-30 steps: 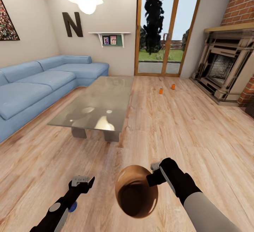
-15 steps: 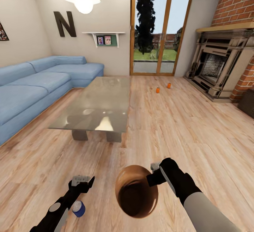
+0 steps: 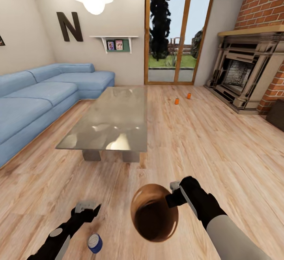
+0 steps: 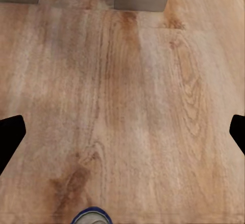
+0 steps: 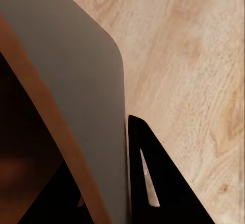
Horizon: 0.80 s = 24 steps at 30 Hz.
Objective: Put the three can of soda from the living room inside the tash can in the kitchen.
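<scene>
Two orange cans of soda stand far off on the plank floor of the living room, one [image 3: 176, 101] nearer and one [image 3: 189, 95] closer to the glass doors. My right gripper [image 3: 174, 195] is shut on the rim of the glossy copper-brown trash can [image 3: 154, 213], which hangs tilted with its mouth toward the camera. In the right wrist view a dark finger [image 5: 153, 183] presses against the can's wall [image 5: 76, 112]. My left gripper [image 3: 87, 208] is held low over the floor, open and empty, its fingertips [image 4: 10, 134] wide apart.
A glass-topped low table [image 3: 114, 117] stands ahead to the left, with the blue sofa [image 3: 43, 94] behind it. The fireplace [image 3: 240, 78] is at the right and the glass doors [image 3: 177, 34] at the back. A small blue cylinder [image 3: 94, 243] lies by my left arm.
The whole view has shifted as the robot moves and turns. The blue cylinder has come further into sight by the left arm, which sits slightly lower. The right gripper still holds the trash can.
</scene>
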### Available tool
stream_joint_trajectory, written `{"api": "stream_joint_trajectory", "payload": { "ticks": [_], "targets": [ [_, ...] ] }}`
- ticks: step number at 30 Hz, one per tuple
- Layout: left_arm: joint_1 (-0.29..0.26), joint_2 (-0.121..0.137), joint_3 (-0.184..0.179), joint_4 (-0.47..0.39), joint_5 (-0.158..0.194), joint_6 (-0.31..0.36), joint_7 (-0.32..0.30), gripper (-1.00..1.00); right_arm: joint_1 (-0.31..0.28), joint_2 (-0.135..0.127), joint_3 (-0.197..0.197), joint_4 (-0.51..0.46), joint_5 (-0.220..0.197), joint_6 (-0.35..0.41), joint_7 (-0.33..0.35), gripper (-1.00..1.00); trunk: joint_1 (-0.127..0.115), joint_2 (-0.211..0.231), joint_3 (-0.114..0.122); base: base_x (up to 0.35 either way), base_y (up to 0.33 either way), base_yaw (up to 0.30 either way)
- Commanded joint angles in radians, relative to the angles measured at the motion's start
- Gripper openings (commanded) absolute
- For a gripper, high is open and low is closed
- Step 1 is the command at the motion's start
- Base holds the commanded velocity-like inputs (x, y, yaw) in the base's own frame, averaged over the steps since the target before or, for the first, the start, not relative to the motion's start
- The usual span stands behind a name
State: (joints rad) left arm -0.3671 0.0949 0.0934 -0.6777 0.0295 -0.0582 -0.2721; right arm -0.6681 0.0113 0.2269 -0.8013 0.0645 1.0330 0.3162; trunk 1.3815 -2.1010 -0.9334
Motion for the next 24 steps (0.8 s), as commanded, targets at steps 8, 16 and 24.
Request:
{"api": "stream_joint_trajectory", "payload": {
  "ticks": [8,16,24],
  "targets": [
    [0.0,0.012,-0.008,0.01,-0.001,0.051,0.0,1.0,-0.001,-0.02,-0.055,-0.074,-0.026,0.014,-0.003,-1.0,0.0,0.0,0.0,0.018,0.016,-0.002],
    [0.002,0.012,-0.012,0.012,-0.028,0.055,0.0,1.0,-0.001,-0.044,-0.137,-0.097,-0.029,0.014,-0.002,-1.0,0.0,0.0,0.0,0.001,0.001,0.0],
    [0.002,0.003,-0.009,0.082,-0.093,0.056,0.012,1.0,-0.001,-0.048,-0.145,-0.119,-0.031,0.014,0.0,-1.0,0.0,0.0,0.0,0.0,0.0,0.0]
  ]
}}
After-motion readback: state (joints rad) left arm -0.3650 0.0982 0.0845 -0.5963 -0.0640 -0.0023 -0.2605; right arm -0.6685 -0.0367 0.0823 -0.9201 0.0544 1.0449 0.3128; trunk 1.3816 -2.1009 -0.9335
